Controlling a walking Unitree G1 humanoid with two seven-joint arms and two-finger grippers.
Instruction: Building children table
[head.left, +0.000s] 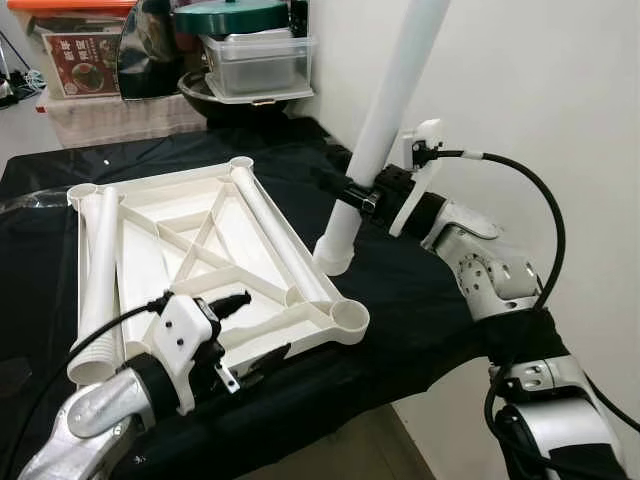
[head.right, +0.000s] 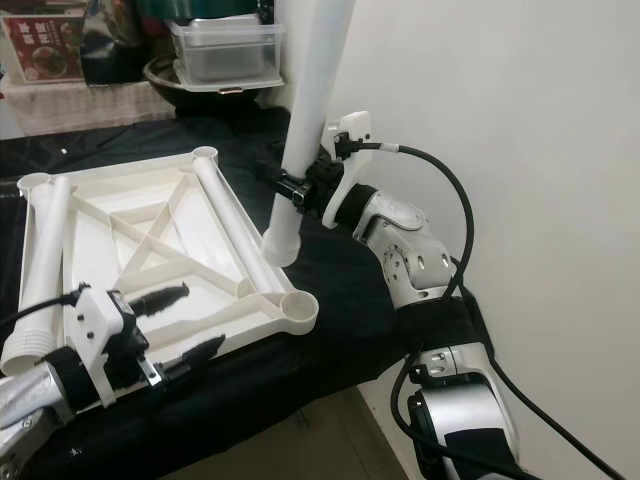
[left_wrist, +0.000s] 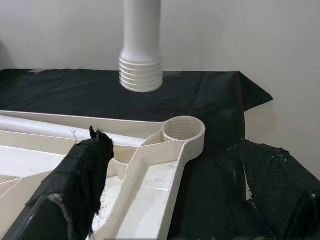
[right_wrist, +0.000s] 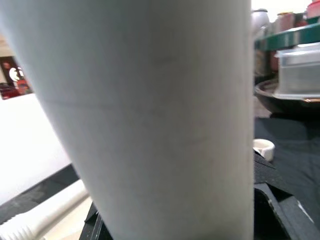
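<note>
The white table top (head.left: 170, 200) lies upside down on a black cloth (head.left: 420, 290). Three white legs rest on it, two along the left side (head.left: 100, 270), one along the right side (head.left: 275, 235). My right gripper (head.left: 355, 195) is shut on a fourth leg (head.left: 385, 130), held nearly upright. Its threaded end (left_wrist: 141, 75) hangs above the cloth, a little beyond the near right corner socket (head.left: 350, 318) and not touching it. My left gripper (head.right: 200, 317) is open at the table top's near edge, with nothing between its fingers (left_wrist: 75, 185). The held leg (right_wrist: 150, 100) is very close in the right wrist view.
A white wall (head.left: 560, 90) stands close on the right. At the back are a clear plastic box (head.left: 258, 62), a green-lidded pot (head.left: 230, 15) and a red box (head.left: 85, 60). The cloth's front edge drops to the floor (head.left: 330, 450).
</note>
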